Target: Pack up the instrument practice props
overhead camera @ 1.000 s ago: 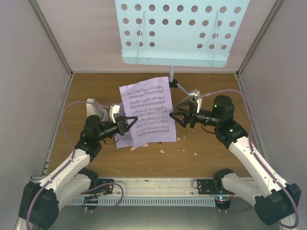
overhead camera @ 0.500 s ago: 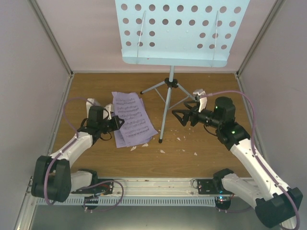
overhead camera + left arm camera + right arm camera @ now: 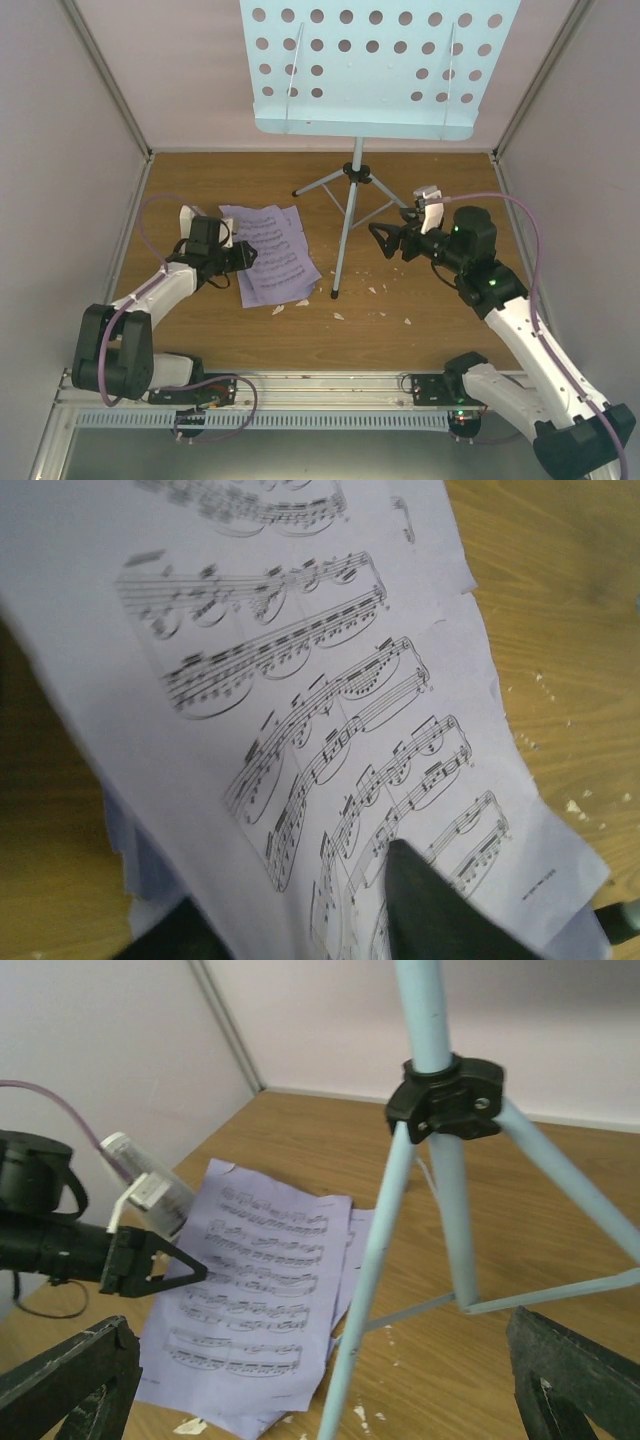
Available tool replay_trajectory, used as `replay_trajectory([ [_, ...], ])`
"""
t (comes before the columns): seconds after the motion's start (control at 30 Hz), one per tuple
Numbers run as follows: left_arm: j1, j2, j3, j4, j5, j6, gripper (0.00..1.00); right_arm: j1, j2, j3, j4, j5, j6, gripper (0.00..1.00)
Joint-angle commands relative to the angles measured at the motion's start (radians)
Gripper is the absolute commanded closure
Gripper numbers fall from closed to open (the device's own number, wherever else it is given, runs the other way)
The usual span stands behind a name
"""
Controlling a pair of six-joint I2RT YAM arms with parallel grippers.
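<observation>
The light-blue music stand has its perforated desk at the back, and its tripod stands mid-table. The tripod fills the right wrist view. Pale lavender sheet-music pages lie overlapped on the wood left of the tripod, also in the right wrist view. My left gripper is opening at the left edge of the top page, letting it go. My right gripper is open and empty, right of the tripod and facing it. A small white object shows behind the left arm; its shape is unclear.
White crumbs are scattered on the wood in front of the tripod, with more to the right. Grey walls close in the left, right and back. The tripod's front leg reaches down beside the pages.
The page, held up between both grippers a second ago, now lies low at the left on the other pages. The right gripper let go and drew back right; the left arm pulled left.
</observation>
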Motion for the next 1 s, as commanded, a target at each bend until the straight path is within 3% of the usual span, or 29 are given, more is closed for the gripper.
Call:
replay_trajectory([
  [0.0,0.005,-0.055,0.052,0.001,-0.015,0.019,0.47,-0.014,-0.033,0.001,-0.019,0.103,-0.023,0.0],
  [0.17,0.005,-0.133,0.113,-0.052,-0.011,0.02,0.21,-0.083,-0.02,-0.013,-0.029,0.094,0.021,0.0],
  [0.33,0.004,-0.214,0.177,-0.144,-0.052,0.037,0.11,-0.249,-0.008,-0.079,0.025,-0.062,0.108,0.0],
  [0.57,0.003,-0.409,0.184,-0.14,-0.129,0.074,0.1,-0.404,0.008,-0.168,0.122,-0.258,0.22,0.0],
  [0.7,0.001,-0.489,0.159,-0.047,-0.015,0.079,0.11,-0.436,0.012,-0.216,0.197,-0.316,0.311,0.01],
  [0.83,-0.048,-0.446,0.154,0.09,0.142,0.031,0.15,-0.434,0.029,-0.298,0.374,-0.369,0.506,0.05],
  [0.97,-0.203,-0.277,0.204,0.233,0.246,0.036,0.17,-0.405,0.055,-0.375,0.646,-0.36,0.749,0.07],
])
